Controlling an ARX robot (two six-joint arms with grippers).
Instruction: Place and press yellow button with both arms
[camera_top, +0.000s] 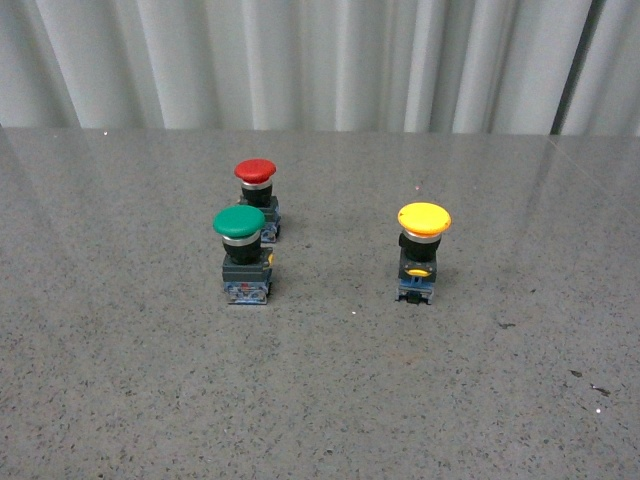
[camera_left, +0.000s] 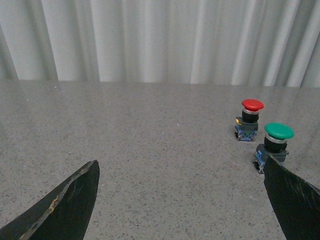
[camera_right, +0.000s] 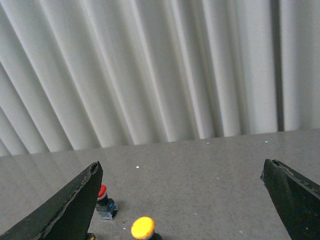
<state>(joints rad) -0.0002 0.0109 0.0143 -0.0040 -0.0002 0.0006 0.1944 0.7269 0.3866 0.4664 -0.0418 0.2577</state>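
Note:
The yellow button (camera_top: 423, 247) stands upright on the grey table, right of the middle, with its yellow tab facing me. In the right wrist view its yellow cap (camera_right: 143, 227) shows low in the picture, between the spread fingers of my right gripper (camera_right: 181, 172), which is open and empty above and short of it. My left gripper (camera_left: 181, 170) is open and empty over bare table; the yellow button is out of its view. Neither arm shows in the front view.
A green-capped button (camera_top: 240, 251) stands left of the middle, with a red-capped button (camera_top: 256, 196) just behind it. Both show in the left wrist view, green (camera_left: 277, 140) near one finger, red (camera_left: 250, 118) beyond. A pale curtain (camera_top: 320, 60) hangs behind the table.

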